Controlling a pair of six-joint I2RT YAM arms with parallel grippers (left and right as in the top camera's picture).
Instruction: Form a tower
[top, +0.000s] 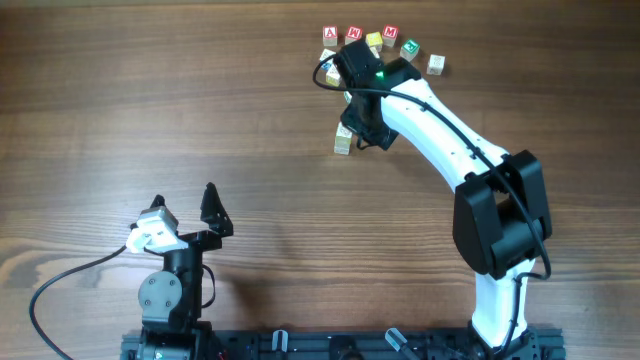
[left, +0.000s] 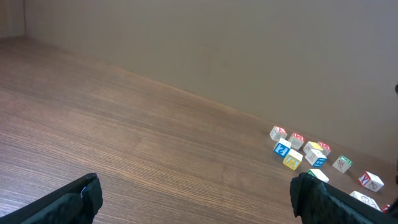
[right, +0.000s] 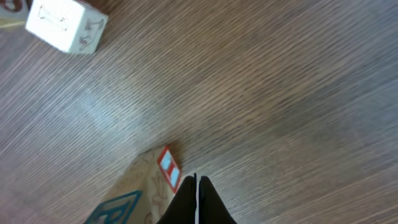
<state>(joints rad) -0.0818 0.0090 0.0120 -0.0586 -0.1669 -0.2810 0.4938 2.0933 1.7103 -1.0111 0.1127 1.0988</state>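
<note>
R gripper (right: 196, 180): fingers pressed together, no gap between them, nothing held. In the R wrist view the black tips point down at the brown wood-grain table (top: 150, 100), just beside the tower (right: 149, 186), a short column of small pale wooden letter cubes w/ whitish and yellow-green faces. A red letter face and a blue one show on it here. Can't tell if the fingers touch it. A loose white cube w/ faint print (right: 65, 25) sits well apart, top left of that view.

Overhead, the tower (top: 344, 140) stands right of table centre, toward the far side, partly under the R wrist. The white R arm (top: 440, 125) reaches to it diagonally from the near right corner.

L gripper (top: 185, 210): wide open, holding nothing, near the front left and well apart from the tower.

Edges and room:
- A row of loose letter cubes in red, green and yellow (top: 373, 42) lies just beyond the tower, near the far edge. In the L wrist view a plain beige wall (left: 217, 50) rises behind that edge.
- Open wood runs left of the tower and back toward the near edge.
- The R arm covers the right side.
- A black rail (top: 300, 345) carries both arm bases along the near edge.
</note>
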